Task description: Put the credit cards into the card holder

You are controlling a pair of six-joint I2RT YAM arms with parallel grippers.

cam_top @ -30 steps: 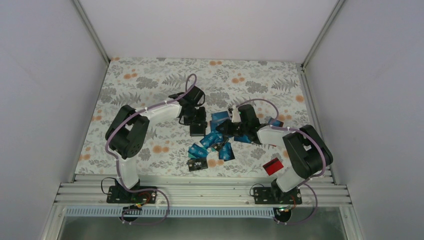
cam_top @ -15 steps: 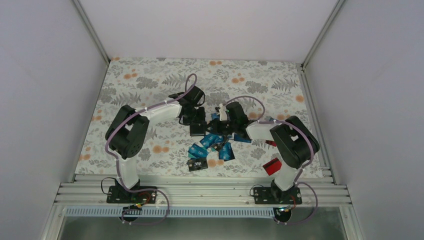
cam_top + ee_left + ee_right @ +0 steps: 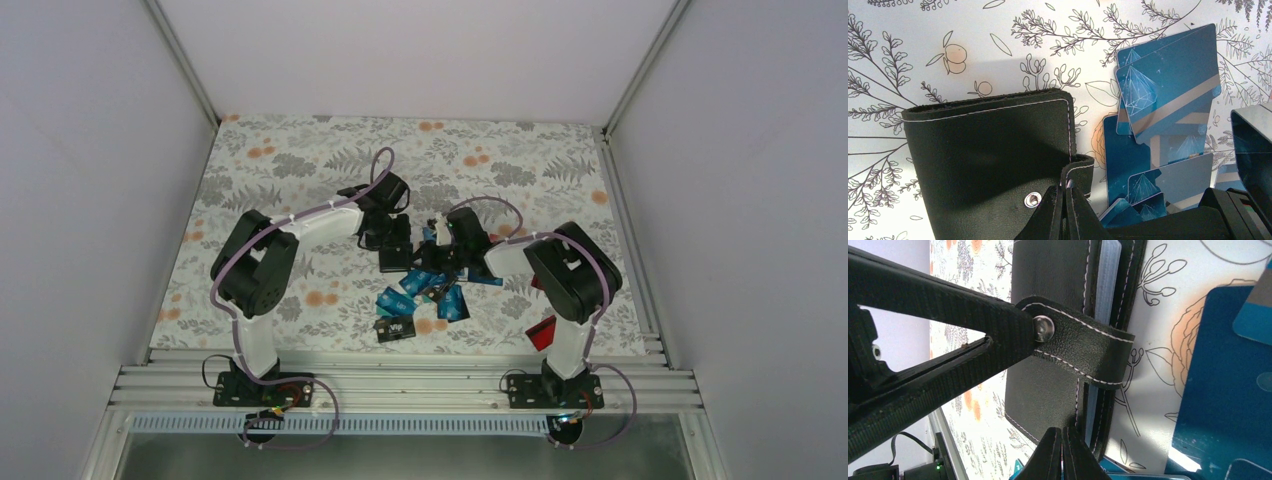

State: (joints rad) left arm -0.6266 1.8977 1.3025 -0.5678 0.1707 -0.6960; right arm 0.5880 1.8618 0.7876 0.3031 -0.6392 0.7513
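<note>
Well, the left arm reaches out low over the flowered bench (image 3: pixel 300 160), the left hand (image 3: pixel 1064 197) clamped on the snap strap (image 3: pixel 1083 350) of the black card holder (image 3: pixel 988 150). The holder lies mid-bench, just beside the scattered blue credit cards (image 3: pixel 1168 85). The right arm folds in from the other side, the right hand (image 3: pixel 1062 437) pinched together with its tips at the holder's edge.

Wht "VIP" on blk card (image 3: pixel 395 329), nr front.

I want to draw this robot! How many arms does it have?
2. The left black-and-white robot arm reaches from the near left to the black folding card holder; the right black-and-white robot arm bends in from the near right. None looks hidden.
</note>
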